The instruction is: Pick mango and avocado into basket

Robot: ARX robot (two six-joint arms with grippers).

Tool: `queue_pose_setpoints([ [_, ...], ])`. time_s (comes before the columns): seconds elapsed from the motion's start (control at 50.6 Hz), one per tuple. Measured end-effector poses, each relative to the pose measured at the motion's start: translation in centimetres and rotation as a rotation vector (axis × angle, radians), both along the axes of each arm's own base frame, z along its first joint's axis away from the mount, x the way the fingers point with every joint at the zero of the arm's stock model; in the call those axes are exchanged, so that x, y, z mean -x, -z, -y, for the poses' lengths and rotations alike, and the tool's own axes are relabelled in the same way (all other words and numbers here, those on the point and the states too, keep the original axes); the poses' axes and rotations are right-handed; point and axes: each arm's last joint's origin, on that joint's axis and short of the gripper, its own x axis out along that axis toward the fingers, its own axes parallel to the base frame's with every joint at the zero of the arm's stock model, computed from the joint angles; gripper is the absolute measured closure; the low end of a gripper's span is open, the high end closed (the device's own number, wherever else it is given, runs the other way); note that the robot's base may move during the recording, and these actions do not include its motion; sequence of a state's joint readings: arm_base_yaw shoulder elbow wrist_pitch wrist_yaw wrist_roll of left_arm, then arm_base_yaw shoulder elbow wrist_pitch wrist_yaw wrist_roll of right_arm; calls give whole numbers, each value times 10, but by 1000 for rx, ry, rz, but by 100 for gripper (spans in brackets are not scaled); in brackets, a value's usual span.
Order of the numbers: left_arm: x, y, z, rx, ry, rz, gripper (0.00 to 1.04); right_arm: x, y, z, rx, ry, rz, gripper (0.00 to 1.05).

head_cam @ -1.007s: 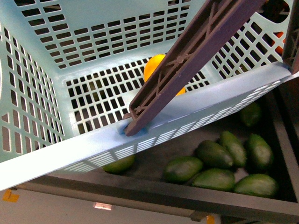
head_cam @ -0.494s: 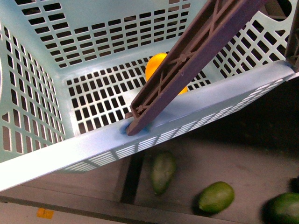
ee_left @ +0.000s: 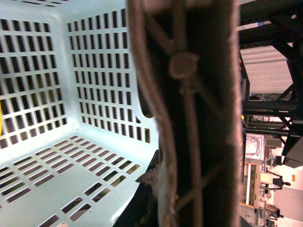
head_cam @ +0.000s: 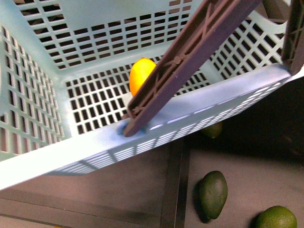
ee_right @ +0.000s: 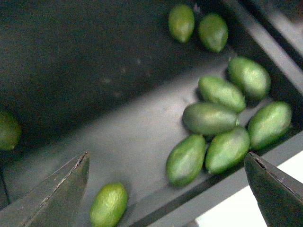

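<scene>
One mango [head_cam: 141, 73] lies on the slotted floor of the turquoise basket [head_cam: 199, 116] in the front view. It sits near 12 o'clock of centre, its right side hidden behind the brown handle [head_cam: 190, 52]. Under the basket's near rim, three avocados [head_cam: 213, 194] lie on a dark shelf [head_cam: 142, 185] between 3 and 5 o'clock. Neither tool shows here.

In the left wrist view the handle fills the picture close up, with the basket's lattice walls and floor behind it. The left tool cannot be picked out, so I cannot tell its state.

In the right wrist view the right tool [ee_right: 166, 156] is released, fingers wide apart with nothing between, above loose avocados, six of them clustered together. No writing is readable anywhere.
</scene>
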State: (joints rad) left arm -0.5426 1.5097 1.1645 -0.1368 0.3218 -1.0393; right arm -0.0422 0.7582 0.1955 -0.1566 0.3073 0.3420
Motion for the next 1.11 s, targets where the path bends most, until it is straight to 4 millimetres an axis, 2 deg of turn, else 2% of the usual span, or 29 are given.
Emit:
queue_pose_setpoints([
  [0.099, 1, 0, 2, 5, 11, -4, 100, -9, 11, 16, -100, -19, -47, 9],
  [0.217, 2, 0, 3, 11, 21, -10, 100, -19, 19, 39, -108, -63, -75, 9],
  [0.395, 1, 0, 1, -1, -6, -1, 100, -34, 39, 101, -38, -178, -202, 9],
  [0.573, 1, 0, 2, 4, 7, -5, 100, -49, 58, 143, 53, -376, -384, 9],
  [0.691, 1, 0, 2, 6, 11, -6, 100, -63, 66, 154, 102, -503, -452, 9],
  [0.81, 1, 0, 2, 4, 6, -4, 100, -72, 80, 155, 107, -585, -511, 9],
  [1.106, 1, 0, 2, 3, 3, -4, 100, -90, 118, 157, 69, -667, -597, 9],
])
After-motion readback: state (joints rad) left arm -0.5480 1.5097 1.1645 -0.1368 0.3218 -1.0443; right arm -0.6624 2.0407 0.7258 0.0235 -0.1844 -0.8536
